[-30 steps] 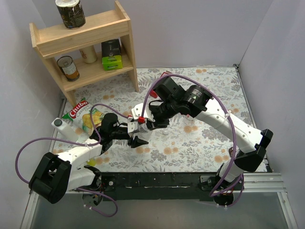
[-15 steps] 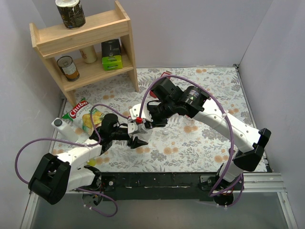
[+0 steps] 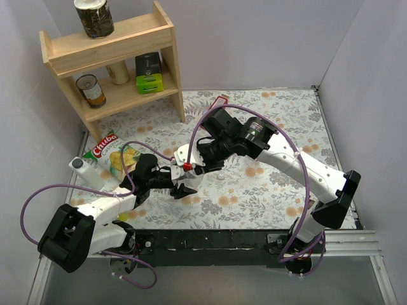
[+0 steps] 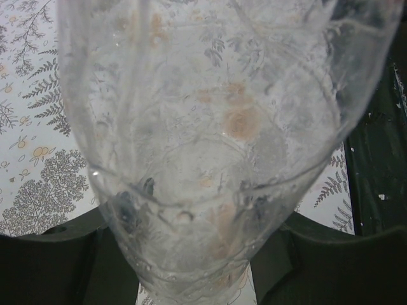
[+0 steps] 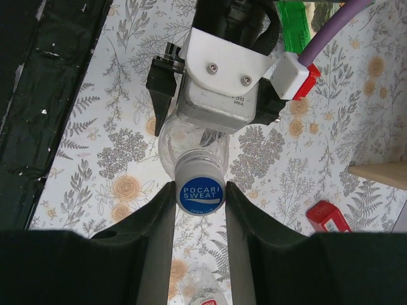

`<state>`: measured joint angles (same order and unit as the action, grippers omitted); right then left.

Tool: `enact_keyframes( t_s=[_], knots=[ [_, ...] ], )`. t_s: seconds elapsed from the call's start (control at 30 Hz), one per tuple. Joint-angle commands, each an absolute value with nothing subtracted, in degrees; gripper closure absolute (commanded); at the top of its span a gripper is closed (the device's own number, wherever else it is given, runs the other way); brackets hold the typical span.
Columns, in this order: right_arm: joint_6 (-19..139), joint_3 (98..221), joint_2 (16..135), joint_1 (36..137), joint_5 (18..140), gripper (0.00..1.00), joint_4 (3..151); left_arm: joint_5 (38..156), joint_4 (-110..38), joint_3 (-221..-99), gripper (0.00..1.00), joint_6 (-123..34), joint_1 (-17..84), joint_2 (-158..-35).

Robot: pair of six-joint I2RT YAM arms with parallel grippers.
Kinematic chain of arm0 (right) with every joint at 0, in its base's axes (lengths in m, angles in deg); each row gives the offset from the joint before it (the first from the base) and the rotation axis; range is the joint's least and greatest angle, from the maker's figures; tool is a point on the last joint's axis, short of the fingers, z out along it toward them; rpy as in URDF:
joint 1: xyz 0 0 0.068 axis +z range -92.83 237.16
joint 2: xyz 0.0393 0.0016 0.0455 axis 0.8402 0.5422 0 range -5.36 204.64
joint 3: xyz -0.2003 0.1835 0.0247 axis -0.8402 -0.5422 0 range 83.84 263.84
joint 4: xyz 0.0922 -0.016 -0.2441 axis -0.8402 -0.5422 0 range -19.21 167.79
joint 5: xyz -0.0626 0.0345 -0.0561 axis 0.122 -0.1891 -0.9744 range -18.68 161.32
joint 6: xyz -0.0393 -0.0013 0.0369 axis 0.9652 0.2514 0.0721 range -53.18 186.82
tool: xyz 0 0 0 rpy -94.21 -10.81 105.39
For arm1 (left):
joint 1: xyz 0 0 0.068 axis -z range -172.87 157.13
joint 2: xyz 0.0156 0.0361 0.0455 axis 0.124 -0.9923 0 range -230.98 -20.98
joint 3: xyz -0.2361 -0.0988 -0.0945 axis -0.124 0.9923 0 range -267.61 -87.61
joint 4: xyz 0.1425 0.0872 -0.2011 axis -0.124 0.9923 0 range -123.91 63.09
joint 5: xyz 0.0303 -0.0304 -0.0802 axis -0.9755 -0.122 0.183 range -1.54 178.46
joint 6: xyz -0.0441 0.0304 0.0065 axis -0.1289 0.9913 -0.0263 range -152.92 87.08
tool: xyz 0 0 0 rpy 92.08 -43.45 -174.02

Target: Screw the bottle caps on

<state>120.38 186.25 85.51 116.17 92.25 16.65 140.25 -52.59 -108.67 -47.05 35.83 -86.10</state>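
The plain clear bottle (image 5: 189, 145) is roughly upright in the air, and my left gripper (image 3: 180, 184) is shut round its body. In the left wrist view the bottle (image 4: 210, 127) fills the frame between my dark fingers (image 4: 57, 260). The blue-and-white cap (image 5: 200, 194) sits on its neck. My right gripper (image 5: 200, 188) is shut on that cap, one finger touching each side. The second bottle (image 5: 206, 289), with a red-and-white label, lies on the table below, uncapped. The pale cap is out of view.
A flat red box (image 5: 327, 216) lies on the floral cloth; it also shows at the back in the top view (image 3: 221, 100). A wooden shelf (image 3: 114, 57) with cans stands back left. A crisp bag (image 3: 111, 152) lies front left. The dark table edge (image 5: 38, 95) is nearby.
My right wrist has shifted a little down and left towards the left gripper, and its elbow has swung left. The left arm has hardly moved and still holds the bottle.
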Motion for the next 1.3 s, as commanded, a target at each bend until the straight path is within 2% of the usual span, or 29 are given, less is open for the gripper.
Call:
enact_keyframes(
  t_s=[0.0, 0.3, 0.57, 0.77, 0.9, 0.93, 1.0, 1.1, 1.13, 1.27],
  knots=[
    [123.4, 184.9, 84.5, 116.5, 92.2, 0.70, 12.3, 141.6, -58.9, -109.5, 1.00, -46.8, 36.0, -83.9],
    [118.7, 187.0, 86.5, 116.5, 93.2, 0.70, 10.9, 140.2, -62.0, -108.8, 1.00, -50.1, 36.4, -84.3],
    [104.1, 187.6, 88.1, 116.5, 92.2, 0.71, 12.0, 132.9, -72.5, -104.9, 1.00, -61.4, 36.4, -84.0],
    [102.8, 188.2, 89.3, 116.3, 90.3, 0.69, 12.0, 134.3, -71.9, -104.0, 1.00, -62.5, 36.6, -84.1],
    [103.3, 193.2, 91.9, 116.3, 90.8, 0.55, 8.7, 134.1, -71.0, -103.5, 1.00, -62.2, 36.5, -84.7],
    [103.1, 194.4, 92.2, 116.3, 90.9, 0.49, 8.5, 134.2, -70.9, -103.3, 1.00, -62.2, 36.5, -85.1],
    [103.3, 195.2, 91.8, 116.3, 90.9, 0.45, 9.1, 134.5, -70.9, -103.1, 1.00, -62.1, 36.5, -85.3],
    [103.3, 197.1, 91.5, 116.3, 90.9, 0.29, 9.4, 134.9, -70.7, -102.7, 1.00, -61.7, 36.5, -85.8],
    [103.0, 197.7, 91.4, 116.3, 90.7, 0.15, 9.3, 134.9, -70.7, -102.6, 1.00, -61.7, 36.5, -85.9],
    [102.9, 197.7, 90.2, 116.3, 88.9, 0.08, 8.7, 135.3, -70.7, -102.6, 1.00, -61.7, 36.5, -86.4]
  ],
)
